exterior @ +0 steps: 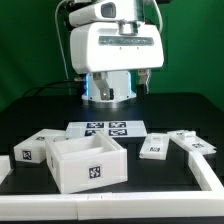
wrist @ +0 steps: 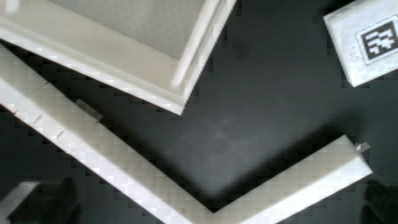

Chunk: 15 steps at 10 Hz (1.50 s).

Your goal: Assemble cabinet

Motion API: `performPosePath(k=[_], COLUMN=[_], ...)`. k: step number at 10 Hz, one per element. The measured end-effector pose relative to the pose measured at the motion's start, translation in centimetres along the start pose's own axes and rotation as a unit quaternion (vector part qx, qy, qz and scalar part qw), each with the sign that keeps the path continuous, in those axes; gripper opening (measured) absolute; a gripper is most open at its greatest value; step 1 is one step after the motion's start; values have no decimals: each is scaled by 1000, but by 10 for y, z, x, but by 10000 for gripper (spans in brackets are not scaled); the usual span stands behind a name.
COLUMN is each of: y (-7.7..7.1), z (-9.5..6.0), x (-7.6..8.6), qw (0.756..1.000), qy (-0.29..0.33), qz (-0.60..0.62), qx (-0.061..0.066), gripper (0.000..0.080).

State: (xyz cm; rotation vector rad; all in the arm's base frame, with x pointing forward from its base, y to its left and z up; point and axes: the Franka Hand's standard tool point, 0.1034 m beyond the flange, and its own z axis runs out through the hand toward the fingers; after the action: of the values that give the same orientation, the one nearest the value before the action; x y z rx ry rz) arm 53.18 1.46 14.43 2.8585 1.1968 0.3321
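Note:
The white cabinet frame [exterior: 88, 165] stands open-topped at the front of the black table, a tag on its near wall. One corner of it shows in the wrist view [wrist: 125, 40]. Three small white tagged drawer blocks lie around it: one to the exterior view's left [exterior: 30, 152], two to its right [exterior: 155, 147] [exterior: 195, 143]. One block also shows in the wrist view [wrist: 365, 40]. The arm's hand [exterior: 115, 45] hangs over the front part of the table, above all the parts. My gripper [wrist: 210, 215] is open and empty, with both dark fingers [wrist: 36, 205] at the wrist view's bottom corners.
The marker board [exterior: 105, 128] lies flat at mid-table behind the frame. A white L-shaped rail [exterior: 200, 175] borders the table's front and the exterior view's right side, and its corner shows in the wrist view [wrist: 214, 195]. The arm's base [exterior: 110, 90] stands at the back.

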Motion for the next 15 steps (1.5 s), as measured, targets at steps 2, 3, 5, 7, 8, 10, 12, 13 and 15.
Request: performPosePath(k=[2, 3, 5, 7, 8, 10, 12, 13, 15], y=[0, 0, -1, 11, 16, 25, 25, 25, 27], z=[0, 0, 1, 1, 2, 3, 6, 6, 7], x=[-1, -1, -1, -19, -33, -48, -51, -51, -54], qw=[1000, 1000, 1000, 996, 990, 971, 966, 966, 957], qy=[0, 0, -1, -4, -11, -31, -44, -44, -44], qz=[0, -1, -1, -88, -140, -238, -256, -257, -288], qx=[0, 0, 1, -5, -3, -3, -3, -3, -4], gripper=[798, 798, 798, 798, 798, 798, 798, 798, 798])
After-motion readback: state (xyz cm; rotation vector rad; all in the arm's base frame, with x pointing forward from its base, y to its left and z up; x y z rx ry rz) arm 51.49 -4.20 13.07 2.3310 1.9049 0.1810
